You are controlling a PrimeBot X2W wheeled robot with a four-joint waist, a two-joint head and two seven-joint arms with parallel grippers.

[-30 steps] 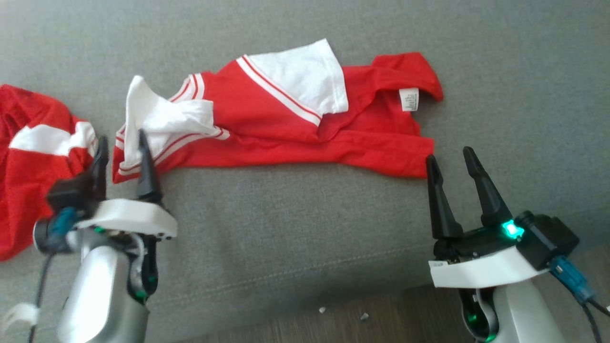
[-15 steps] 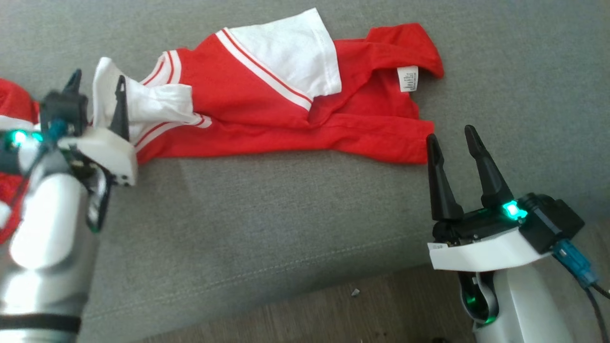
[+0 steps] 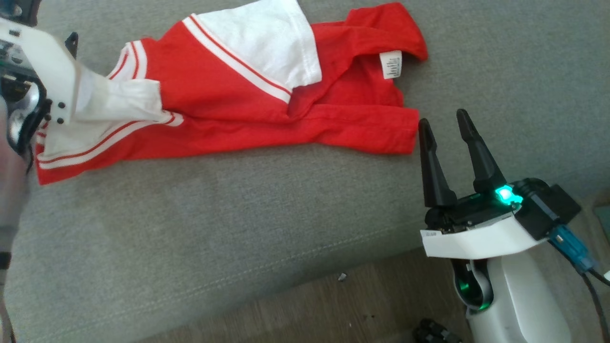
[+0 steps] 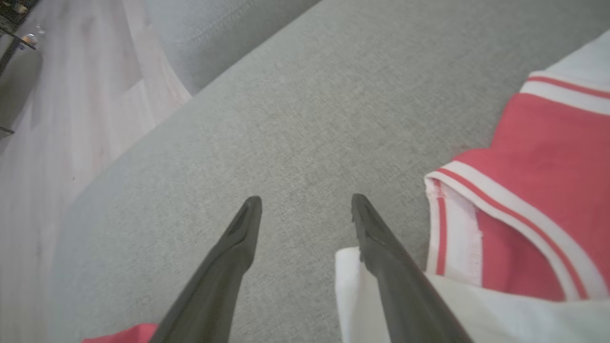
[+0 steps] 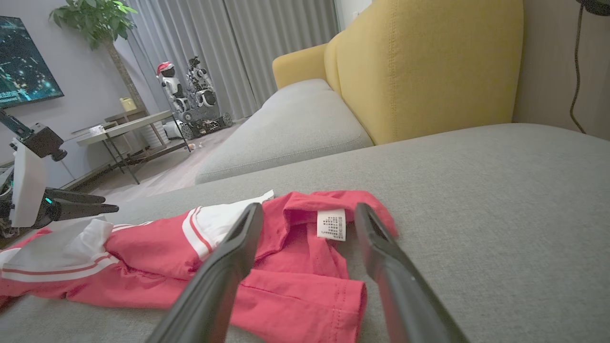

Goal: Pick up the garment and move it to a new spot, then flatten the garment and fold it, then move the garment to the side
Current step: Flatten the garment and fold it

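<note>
The garment [image 3: 248,95], a red shirt with white sleeves and red-striped trim, lies crumpled and stretched left to right on the grey sofa cushion [image 3: 238,214]. Its white label [image 3: 391,64] faces up near the right end. My left gripper [image 4: 307,200] is open above the cushion at the shirt's left end, one finger [image 4: 391,267] over the white sleeve [image 4: 476,314] and nothing between the jaws. In the head view its white wrist mount [image 3: 43,62] hides most of it. My right gripper [image 3: 443,119] stands open just right of the red hem, holding nothing; the garment [image 5: 295,267] lies ahead of it.
The cushion's front edge and a strip of wooden floor [image 3: 333,305] run along the bottom of the head view. A yellow sofa back [image 5: 429,66] rises behind the cushion. A low table [image 5: 124,131] and another robot [image 5: 190,95] stand far off. A red cloth edge [image 4: 124,333] lies under the left gripper.
The head camera has shifted, and the second red garment at the left has gone out of view. My left arm has come down and moved forward over the white sleeve end. The right gripper stays by the hem.
</note>
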